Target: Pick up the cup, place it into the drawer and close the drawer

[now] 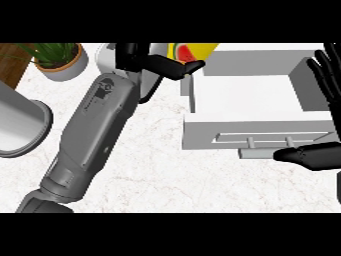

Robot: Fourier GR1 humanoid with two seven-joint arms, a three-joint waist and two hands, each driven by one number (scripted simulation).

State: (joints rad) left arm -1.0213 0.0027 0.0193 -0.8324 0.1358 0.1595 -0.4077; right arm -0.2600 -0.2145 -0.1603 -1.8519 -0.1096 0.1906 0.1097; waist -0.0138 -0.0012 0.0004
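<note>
Head view has the white marble counter [158, 170] filling most of the shot, with the open white drawer [250, 107] sitting on the right and a big grey cylinder [10, 120] on the left edge. Left hand [154, 62] is up at the drawer's far left corner, fingers curled round the yellow and red cup [189, 51], which sits right over that corner. Right hand [335, 100] is relaxed and flat beside the drawer's right wall, holding nothing, and there's a small potted plant [58, 59] top left.
</note>
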